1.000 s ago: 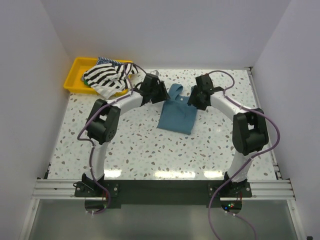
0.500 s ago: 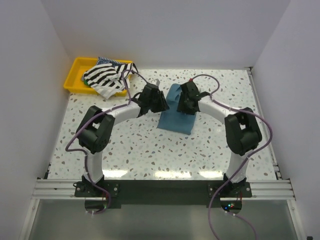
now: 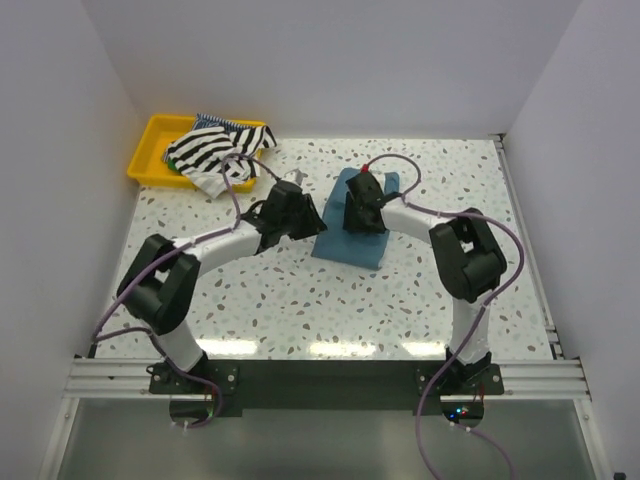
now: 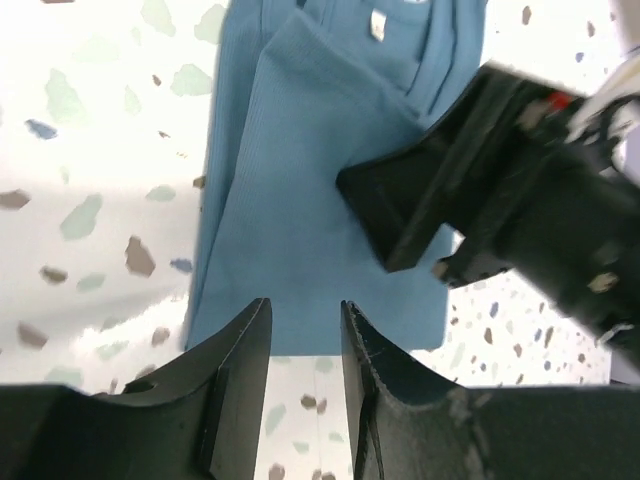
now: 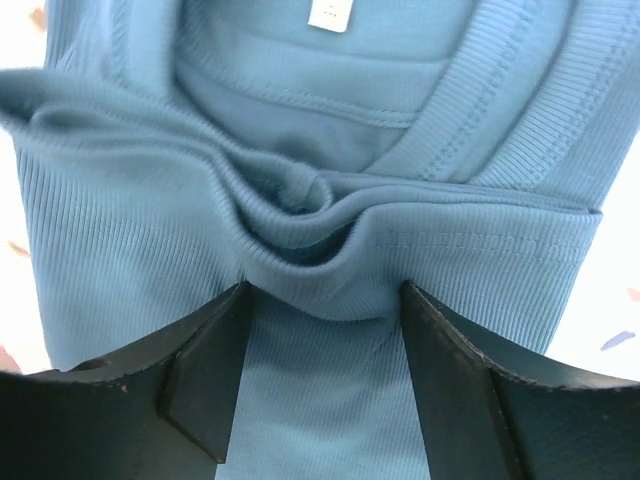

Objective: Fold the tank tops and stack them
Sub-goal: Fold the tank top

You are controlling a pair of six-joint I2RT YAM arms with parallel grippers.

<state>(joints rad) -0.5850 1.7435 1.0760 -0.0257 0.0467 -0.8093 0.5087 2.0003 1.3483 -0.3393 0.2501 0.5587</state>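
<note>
**A:** Where is the top they're working on?

**B:** The teal tank top (image 3: 350,248) lies folded into a narrow panel near the middle of the speckled table (image 3: 250,300). Its neck end points to the back wall. Both arms reach in over it, one from each side.

**A:** What is the right gripper (image 5: 325,290) doing?

**B:** It's down on the cloth just below the neckline. Its wrist camera shows a ridge of ribbed teal fabric bunched up between the two black fingers (image 5: 210,375), which stand fairly wide apart and touch the pucker on both sides. From here I cannot tell whether they are pinching that fold or only resting against it. The white label (image 5: 330,12) sits inside the scoop neck, just beyond.

**A:** And the left gripper (image 4: 303,305)?

**B:** It's at the left edge of the top. Its jaws are parted only a little, with nothing between them. Through the gap you can see the edge of the teal cloth and the table below.

**A:** And the other tops?

**B:** They're well apart, in the far left corner. The black-and-white striped tank top (image 3: 215,155) is heaped in the yellow tray (image 3: 145,150) and spills over its near rim. A finely blue-striped top (image 3: 212,122) pokes out behind it.
</note>
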